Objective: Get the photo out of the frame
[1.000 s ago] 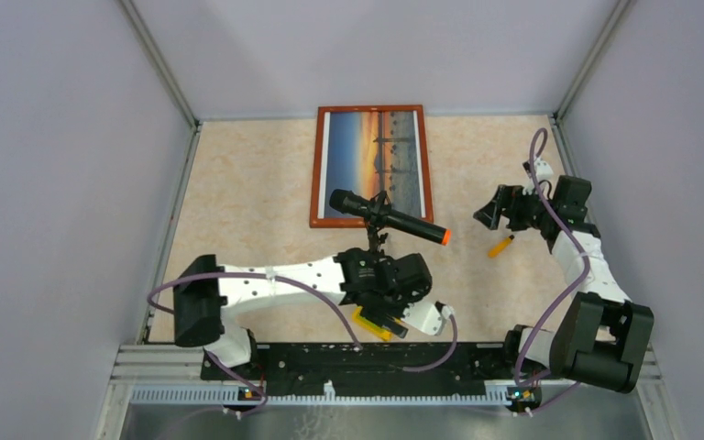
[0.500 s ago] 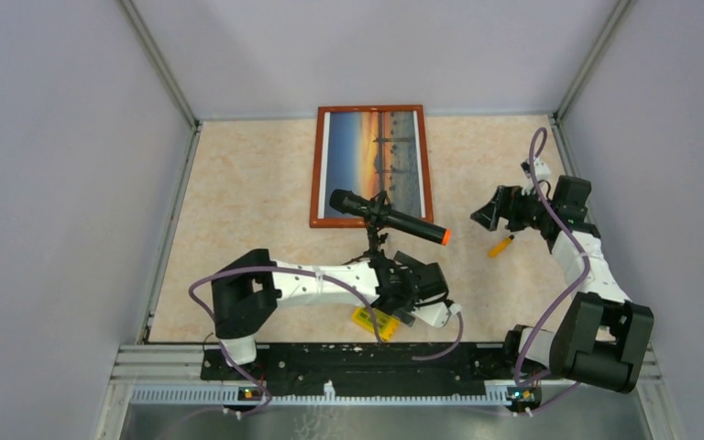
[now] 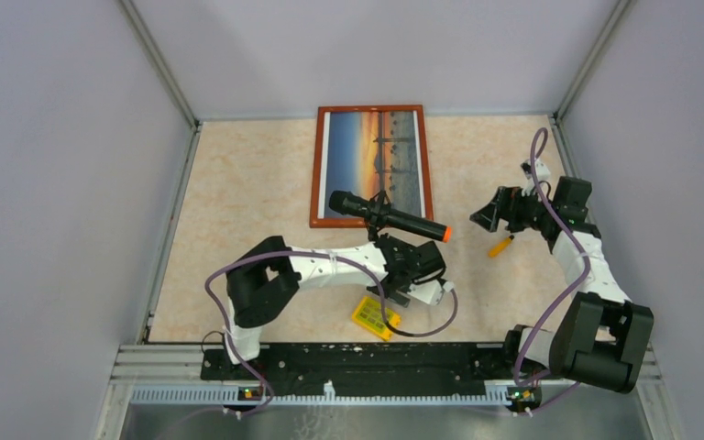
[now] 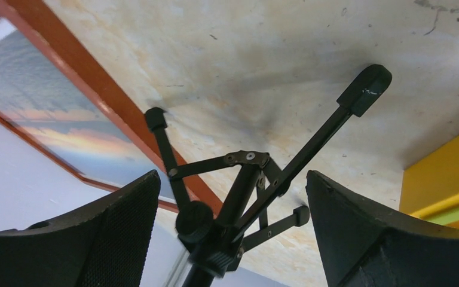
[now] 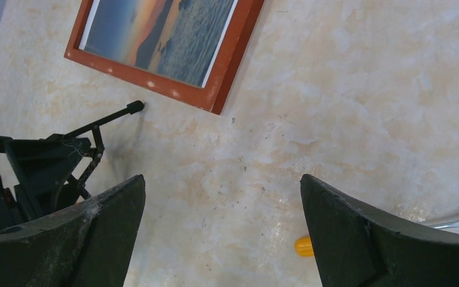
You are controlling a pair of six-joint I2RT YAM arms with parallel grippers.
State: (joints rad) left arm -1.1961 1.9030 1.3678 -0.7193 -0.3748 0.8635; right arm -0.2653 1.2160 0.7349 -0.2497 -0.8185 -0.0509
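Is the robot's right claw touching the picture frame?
Apart. The right wrist view shows a stretch of bare table between the open right gripper and the frame.

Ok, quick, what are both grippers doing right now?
Left gripper: open, straddling a tripod, not gripping it.
Right gripper: open, holding nothing.

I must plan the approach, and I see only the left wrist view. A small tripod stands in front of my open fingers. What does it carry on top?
Observer: A black tube with an orange tip; it stands just before the near edge of the frame.
Operator: Where is the right gripper?
Observer: The right gripper is open, to the right of the frame, near an orange-handled tool.
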